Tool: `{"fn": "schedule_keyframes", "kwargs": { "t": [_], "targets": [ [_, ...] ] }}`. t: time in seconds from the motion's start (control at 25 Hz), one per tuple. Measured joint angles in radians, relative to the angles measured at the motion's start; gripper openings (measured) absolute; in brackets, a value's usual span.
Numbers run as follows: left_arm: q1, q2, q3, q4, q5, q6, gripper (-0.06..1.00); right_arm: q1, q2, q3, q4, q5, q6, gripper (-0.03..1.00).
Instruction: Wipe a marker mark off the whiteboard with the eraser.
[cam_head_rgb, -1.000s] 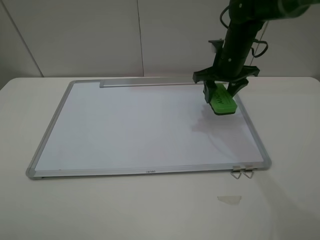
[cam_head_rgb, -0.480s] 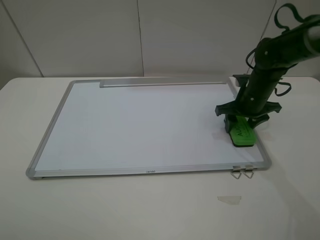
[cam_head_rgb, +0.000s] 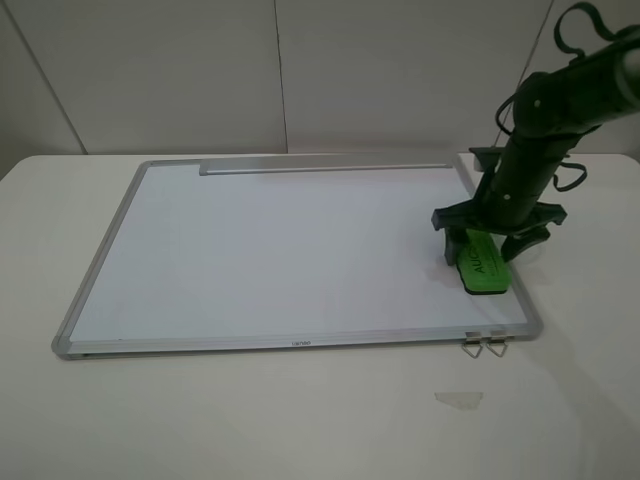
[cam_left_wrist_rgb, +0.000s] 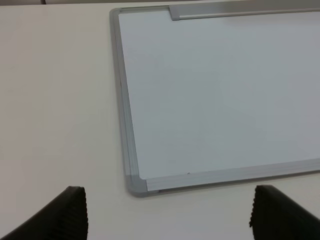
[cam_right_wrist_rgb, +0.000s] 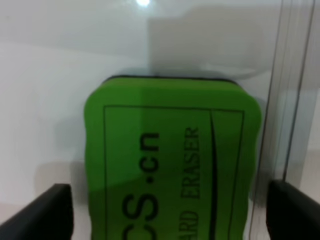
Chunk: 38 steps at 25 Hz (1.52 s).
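- The right tool (cam_head_rgb: 486, 249) has let go. Half a second ago its jaws were shut on the eraser (cam_head_rgb: 484, 266); now they stand spread to either side of the green block and clear of it.
- The eraser lies flat on the whiteboard (cam_head_rgb: 280, 250), lettering up. It sits just inside the board's frame, on the side toward the tabletop's (cam_head_rgb: 300, 430) right edge and not far from the two clips (cam_head_rgb: 484, 345) at the near corner.
- A second ago the block was carried farther back, up by the tray strip (cam_head_rgb: 325, 167). It has since come down the board's right side toward the near edge and been set down.
- I can find no marker mark anywhere on the white surface. To my eye the wiping is finished and this is the putting-down, with only the arm's withdrawal left.
- The right wrist view settles what the high view only suggests. There is bare board between each dark fingertip and the eraser's sides, and the silver frame runs just beside the block.
- The left tool (cam_left_wrist_rgb: 170, 215) is missing from the high view. Its own camera shows it wide open with nothing between the tips, hanging over bare tabletop near the board's near left corner.
- Only the high view takes in the whole board, plus a small pale scrap (cam_head_rgb: 458, 399) on the tabletop near the front edge.
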Motion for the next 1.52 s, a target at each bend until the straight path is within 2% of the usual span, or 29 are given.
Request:
{"fn": "schedule_keyframes", "kwargs": {
  "t": [0.12,0.28,0.44,0.56,0.76,0.92,1.12,1.32,1.44,1.52],
  "targets": [
    [0.0,0.0,0.0,0.0,0.0,0.0,0.68,0.0,-0.05,0.0,-0.003,0.022,0.0,0.82],
    [0.0,0.0,0.0,0.0,0.0,0.0,0.68,0.0,-0.134,0.0,-0.003,0.098,0.0,0.82],
    [0.0,0.0,0.0,0.0,0.0,0.0,0.68,0.0,-0.273,0.0,0.002,0.325,0.0,0.83],
    [0.0,0.0,0.0,0.0,0.0,0.0,0.68,0.0,-0.379,0.0,0.004,0.42,-0.003,0.83],
    [0.0,0.0,0.0,0.0,0.0,0.0,0.68,0.0,-0.586,0.004,0.019,0.43,-0.003,0.83],
    [0.0,0.0,0.0,0.0,0.0,0.0,0.68,0.0,-0.798,0.079,0.031,0.429,-0.003,0.83],
    [0.0,0.0,0.0,0.0,0.0,0.0,0.68,0.0,-1.058,0.3,0.013,0.429,-0.003,0.83],
    [0.0,0.0,0.0,0.0,0.0,0.0,0.68,0.0,-1.316,0.542,-0.038,0.343,-0.003,0.83],
    [0.0,0.0,0.0,0.0,0.0,0.0,0.68,0.0,-1.452,0.642,-0.044,0.313,-0.007,0.83],
    [0.0,0.0,0.0,0.0,0.0,0.0,0.68,0.0,-1.54,0.657,-0.038,0.292,-0.023,0.83]
  ]
}}
